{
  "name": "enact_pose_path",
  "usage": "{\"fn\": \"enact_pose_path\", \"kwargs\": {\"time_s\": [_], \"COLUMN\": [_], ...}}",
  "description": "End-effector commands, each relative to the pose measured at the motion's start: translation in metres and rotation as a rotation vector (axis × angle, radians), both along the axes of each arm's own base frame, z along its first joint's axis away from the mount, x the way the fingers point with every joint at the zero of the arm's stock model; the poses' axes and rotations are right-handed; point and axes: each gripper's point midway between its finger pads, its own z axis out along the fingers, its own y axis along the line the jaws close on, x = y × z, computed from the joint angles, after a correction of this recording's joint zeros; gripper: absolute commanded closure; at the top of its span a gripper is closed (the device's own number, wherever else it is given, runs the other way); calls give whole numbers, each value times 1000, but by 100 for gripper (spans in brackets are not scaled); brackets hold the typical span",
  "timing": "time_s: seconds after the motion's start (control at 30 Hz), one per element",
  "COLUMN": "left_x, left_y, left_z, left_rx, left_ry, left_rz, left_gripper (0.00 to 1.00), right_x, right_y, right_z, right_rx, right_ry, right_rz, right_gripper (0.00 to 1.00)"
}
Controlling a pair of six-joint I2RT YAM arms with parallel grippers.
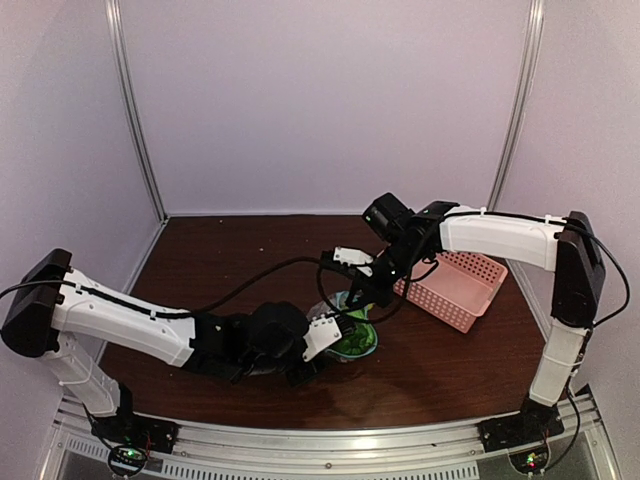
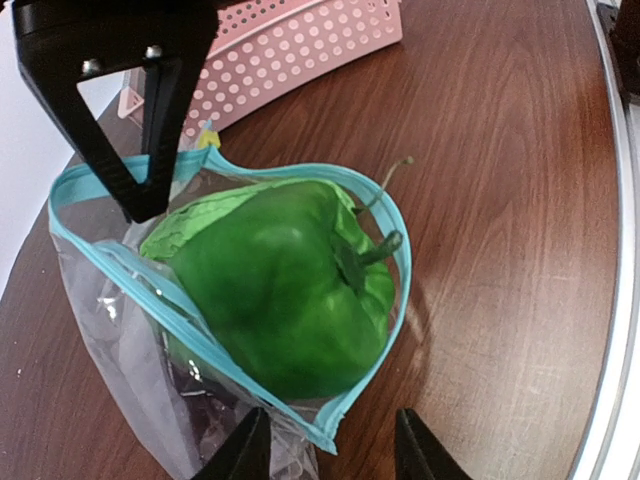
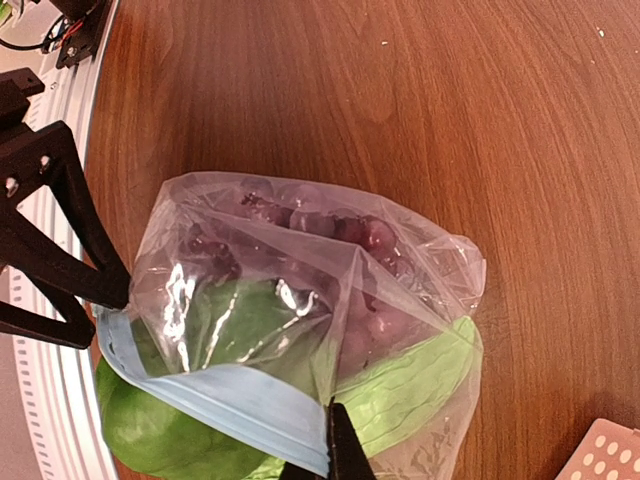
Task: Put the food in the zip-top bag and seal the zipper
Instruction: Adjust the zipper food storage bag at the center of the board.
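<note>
The zip-top bag (image 2: 120, 350) lies on the table with its mouth wide. A glossy green pepper (image 2: 280, 290) sits in that mouth, ringed by the teal zipper (image 2: 405, 285). Dark red-purple grapes (image 3: 340, 232) lie deeper inside the bag, next to a pale green leafy piece (image 3: 420, 380). My right gripper (image 3: 336, 425) is shut on the zipper edge and holds it up; it is above the bag (image 1: 355, 335) in the top view. My left gripper (image 2: 335, 455) is open, its jaws standing apart on either side of the bag's near corner without touching it.
A pink perforated basket (image 1: 455, 285) stands just right of the bag, close behind it in the left wrist view (image 2: 300, 50). The table's metal front rail (image 2: 620, 300) runs near the left arm. Both arms meet over the table's middle.
</note>
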Motion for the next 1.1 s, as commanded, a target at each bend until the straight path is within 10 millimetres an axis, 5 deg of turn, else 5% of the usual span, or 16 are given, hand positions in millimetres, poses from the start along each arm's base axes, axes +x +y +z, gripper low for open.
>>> {"fn": "enact_pose_path", "kwargs": {"time_s": [0.0,0.3,0.43,0.7,0.93,1.07], "left_x": [0,21,24,10,7,6], "left_y": [-1,-3,-4,-1,42,40], "left_z": [0,2,6,61,114,111], "left_rx": [32,54,54,-108,-188,-158], "left_ry": [-71,-159,-182,-232,-225,-204], "left_rz": [-53,39,47,-2,77,70], "left_gripper": [57,69,83,100,100,100], "right_x": [2,2,3,13,39,18], "right_y": [5,5,4,-6,-47,-38], "right_z": [3,1,0,8,67,86], "right_rx": [22,22,23,20,-36,21], "right_ry": [26,43,51,67,-20,36], "right_rz": [-8,-14,-22,-67,-192,-146], "right_gripper": [100,100,100,100,100,100]}}
